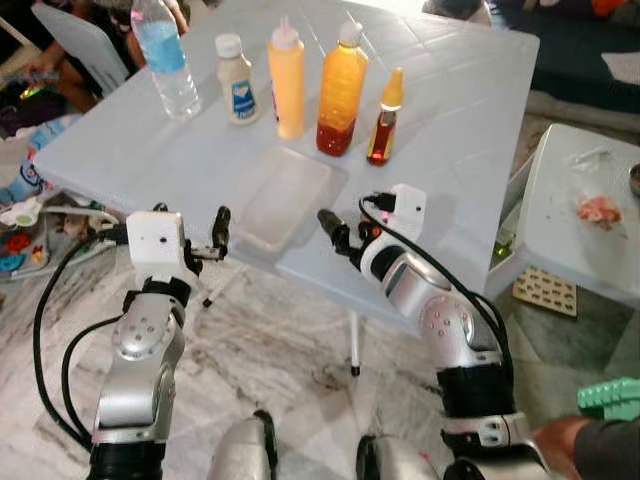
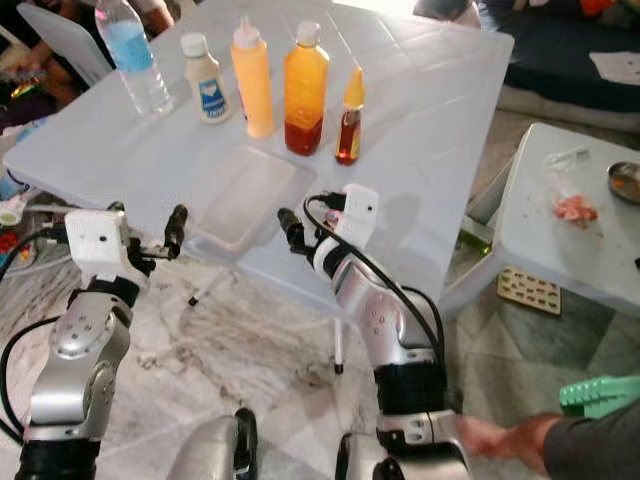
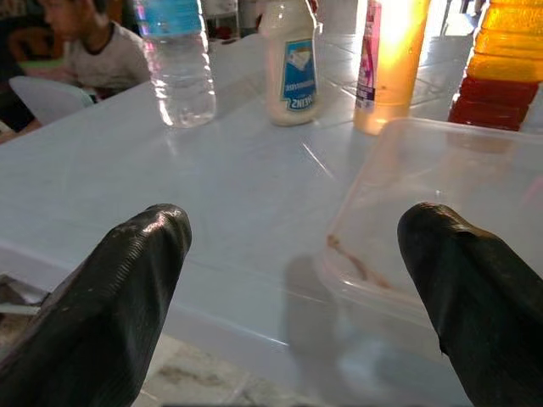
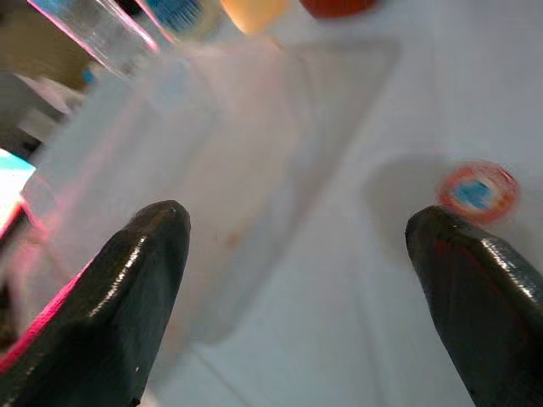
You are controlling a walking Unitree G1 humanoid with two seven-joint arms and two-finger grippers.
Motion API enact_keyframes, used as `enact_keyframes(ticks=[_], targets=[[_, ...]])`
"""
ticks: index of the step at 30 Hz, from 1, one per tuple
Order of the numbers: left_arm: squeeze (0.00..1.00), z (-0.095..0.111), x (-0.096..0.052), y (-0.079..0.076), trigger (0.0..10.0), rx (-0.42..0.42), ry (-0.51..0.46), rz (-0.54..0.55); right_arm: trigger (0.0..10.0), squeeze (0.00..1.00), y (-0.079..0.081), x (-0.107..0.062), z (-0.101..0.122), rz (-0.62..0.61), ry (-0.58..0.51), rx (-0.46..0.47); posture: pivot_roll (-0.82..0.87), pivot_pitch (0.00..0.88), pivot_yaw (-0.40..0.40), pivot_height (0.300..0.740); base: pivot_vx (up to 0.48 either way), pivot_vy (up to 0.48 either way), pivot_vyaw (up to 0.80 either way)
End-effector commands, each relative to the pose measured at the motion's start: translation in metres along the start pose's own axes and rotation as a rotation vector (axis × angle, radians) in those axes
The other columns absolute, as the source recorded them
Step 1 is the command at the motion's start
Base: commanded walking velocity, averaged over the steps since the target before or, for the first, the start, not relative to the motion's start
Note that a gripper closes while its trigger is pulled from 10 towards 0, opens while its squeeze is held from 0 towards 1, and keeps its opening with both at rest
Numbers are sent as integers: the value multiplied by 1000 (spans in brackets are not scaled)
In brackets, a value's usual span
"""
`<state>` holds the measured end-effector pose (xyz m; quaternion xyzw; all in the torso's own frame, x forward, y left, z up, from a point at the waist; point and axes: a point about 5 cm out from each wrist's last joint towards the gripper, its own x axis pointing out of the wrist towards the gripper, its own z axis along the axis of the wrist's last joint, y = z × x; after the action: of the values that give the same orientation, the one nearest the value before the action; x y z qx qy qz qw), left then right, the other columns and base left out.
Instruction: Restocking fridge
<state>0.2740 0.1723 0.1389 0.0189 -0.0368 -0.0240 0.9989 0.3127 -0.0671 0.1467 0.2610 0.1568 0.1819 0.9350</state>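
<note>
A clear plastic container (image 1: 285, 197) lies at the near edge of the white table (image 1: 470, 130), its long axis running away from the robot. The left gripper (image 1: 218, 235) and right gripper (image 1: 330, 228) flank it, both spread wide and empty; the right appears nearer.

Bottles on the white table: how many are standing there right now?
5, in a row along the far side: water bottle leftmost, small white bottle, yellow squeeze bottle, large orange bottle, small amber bottle rightmost. None looks hidden.
</note>
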Motion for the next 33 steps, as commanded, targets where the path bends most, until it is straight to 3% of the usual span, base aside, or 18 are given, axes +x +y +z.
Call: enact_keyframes(ticks=[1, 6, 11, 17, 19, 20, 21, 26, 33], targets=[[0, -6, -3, 6, 10000, 2, 36, 18, 10000, 1000, 10, -4, 7, 57, -62, 25, 80, 130, 7, 740, 0, 0, 0], [0, -13, -7, 14, 10000, 18, 70, 47, 10000, 1000, 16, -11, 18, 96, -157, 15, 81, 131, 9, 740, 0, 0, 0], [0, -25, -12, 28, 10000, 42, 116, 94, 10000, 1000, 18, -12, 22, 104, -164, 3, 75, 133, 10, 740, 0, 0, 0], [0, -38, -16, 36, 10000, 31, 160, 51, 10000, 976, 17, -2, 24, 99, -147, 117, 67, 140, 8, 740, 0, 0, 0], [0, -38, -16, 33, 10000, 31, 155, 19, 10000, 694, 18, 3, 25, 110, -141, 170, 67, 144, 7, 740, 0, 0, 0], [0, -38, -15, 32, 10000, 34, 150, 12, 10000, 180, 19, 7, 27, 119, -146, 197, 67, 144, 7, 740, 0, 0, 0], [0, -38, -15, 31, 10000, 34, 149, 11, 10000, 0, 19, 8, 28, 122, -149, 201, 68, 148, 6, 740, 0, 0, 0], [0, -35, -11, 20, 10000, 17, 130, -26, 10000, 0, 20, 24, 32, 124, -142, 307, 72, 152, 3, 740, 0, 0, 0], [0, -27, -6, -2, 10000, -24, 106, -91, 10000, 0, 20, 24, 29, 125, -114, 294, 72, 152, -6, 740, 0, 0, 0]])
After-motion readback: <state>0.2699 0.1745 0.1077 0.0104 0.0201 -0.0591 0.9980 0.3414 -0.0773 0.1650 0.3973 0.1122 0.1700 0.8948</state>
